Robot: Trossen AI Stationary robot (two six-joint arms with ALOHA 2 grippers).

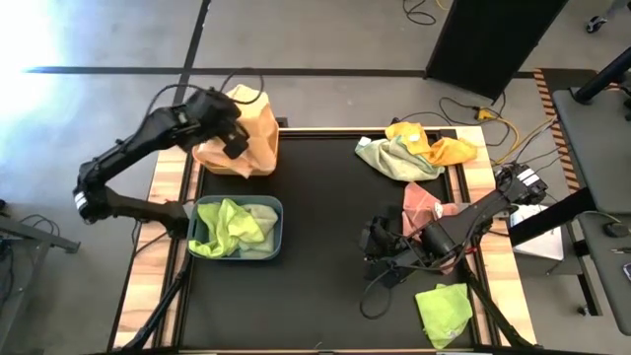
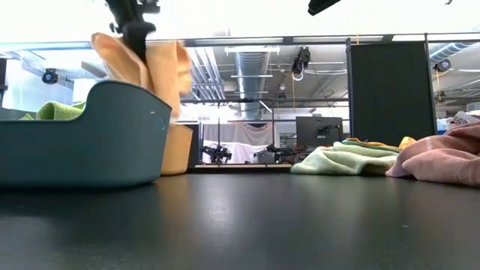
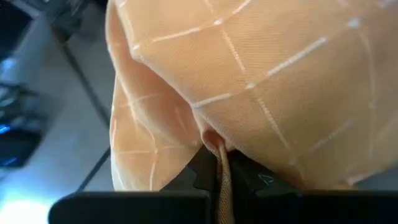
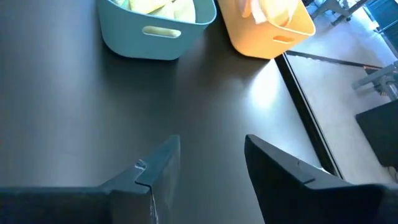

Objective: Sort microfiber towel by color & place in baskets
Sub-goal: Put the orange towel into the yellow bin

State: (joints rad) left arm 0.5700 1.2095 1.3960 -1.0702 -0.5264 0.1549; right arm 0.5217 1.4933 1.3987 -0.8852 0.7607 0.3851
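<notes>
My left gripper (image 1: 229, 130) is shut on an orange towel (image 1: 248, 126) with a pale grid pattern, above the yellow-orange basket (image 1: 264, 163) at the far left of the mat. The towel also shows in the low view (image 2: 166, 64) and fills the left wrist view (image 3: 261, 81). The blue-grey basket (image 1: 277, 209) stands nearer and holds lime-green towels (image 1: 232, 227). My right gripper (image 1: 380, 245) is open low over the bare mat right of centre, its fingers (image 4: 155, 174) apart and touching nothing. My left gripper pinches a bunched fold of the orange towel (image 3: 215, 146) between its two fingers, coming from above. The towel bulges out around the fingers and hangs below them (image 2: 120, 60). Its lower part reaches down into the yellow-orange basket (image 2: 178, 150).
A pile of pale green, yellow and orange towels (image 1: 414, 148) lies at the far right of the mat. A pink towel (image 1: 422, 205) lies beside my right arm and a lime-green one (image 1: 444, 308) near the right front corner. The middle of the black mat (image 1: 325, 256) is bare.
</notes>
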